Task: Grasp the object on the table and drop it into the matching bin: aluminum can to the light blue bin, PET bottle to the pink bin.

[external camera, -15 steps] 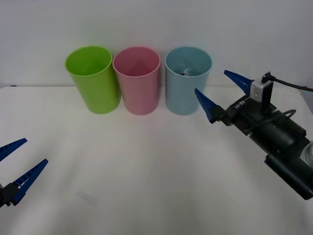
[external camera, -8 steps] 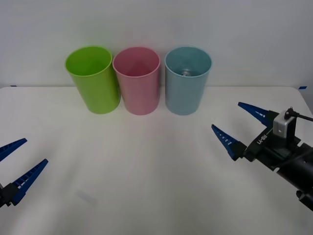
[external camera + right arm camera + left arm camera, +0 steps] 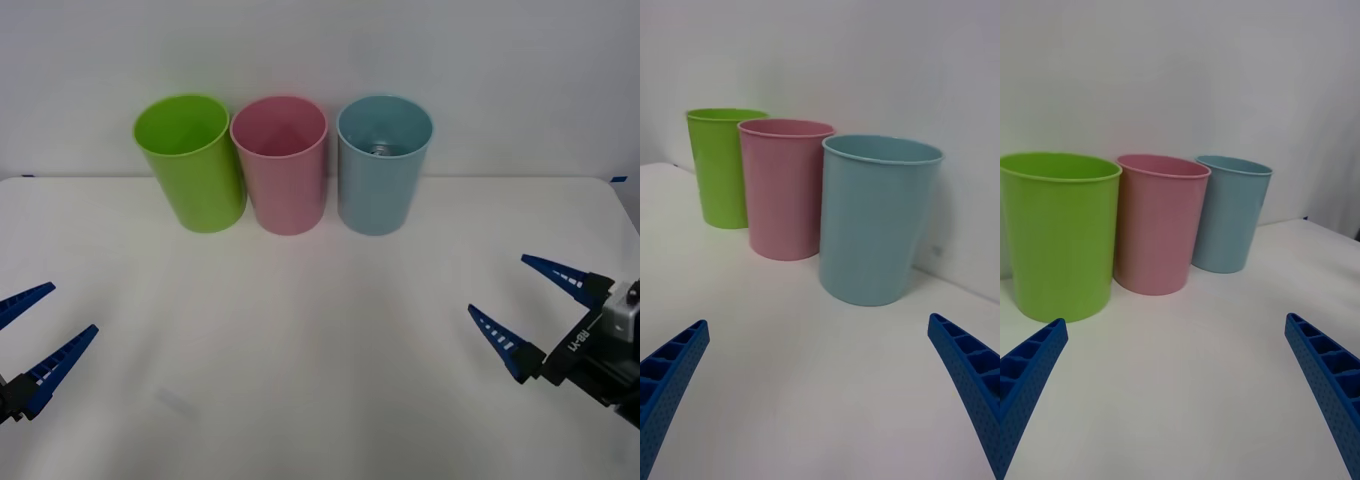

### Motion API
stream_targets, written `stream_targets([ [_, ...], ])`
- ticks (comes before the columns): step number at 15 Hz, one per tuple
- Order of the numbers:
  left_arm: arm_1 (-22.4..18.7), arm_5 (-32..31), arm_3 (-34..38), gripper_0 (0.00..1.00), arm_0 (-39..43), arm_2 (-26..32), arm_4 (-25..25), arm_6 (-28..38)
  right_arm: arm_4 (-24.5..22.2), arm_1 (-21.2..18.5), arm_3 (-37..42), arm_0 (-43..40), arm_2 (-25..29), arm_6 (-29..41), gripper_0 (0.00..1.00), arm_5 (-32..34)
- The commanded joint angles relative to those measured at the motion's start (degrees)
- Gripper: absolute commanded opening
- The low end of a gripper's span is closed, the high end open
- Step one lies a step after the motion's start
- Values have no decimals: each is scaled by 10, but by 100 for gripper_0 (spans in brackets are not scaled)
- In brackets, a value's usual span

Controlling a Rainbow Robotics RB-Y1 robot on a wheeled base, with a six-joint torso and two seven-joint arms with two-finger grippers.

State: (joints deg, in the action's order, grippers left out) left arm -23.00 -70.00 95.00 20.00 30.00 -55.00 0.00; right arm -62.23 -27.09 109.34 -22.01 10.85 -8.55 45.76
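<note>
Front view: I see the can (image 3: 381, 149) inside the light blue bin (image 3: 384, 190); my right gripper (image 3: 528, 305) lower right and left gripper (image 3: 38, 335) lower left hang spread over the tabletop (image 3: 300, 340).

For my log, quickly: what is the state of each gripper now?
Left gripper: open, holding nothing, high above the table's left edge.
Right gripper: open, holding nothing, at the table's right side.

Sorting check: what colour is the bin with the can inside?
Light blue: the tall plastic cup-shaped bin, seen best in the front view.
</note>
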Motion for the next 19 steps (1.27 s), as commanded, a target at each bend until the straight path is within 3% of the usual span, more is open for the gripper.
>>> stream_targets([
  [1, 0, 0, 0, 100, 0, 0, 0, 0, 15, 0, 0, -30, 15, -30, 100, 20],
  [8, 0, 0, 0, 100, 0, 0, 0, 0, 29, -3, 0, -80, 32, -39, 100, 73],
  [19, 0, 0, 0, 100, 0, 0, 0, 0, -2, -2, 0, -95, 34, -37, 100, 74],
])
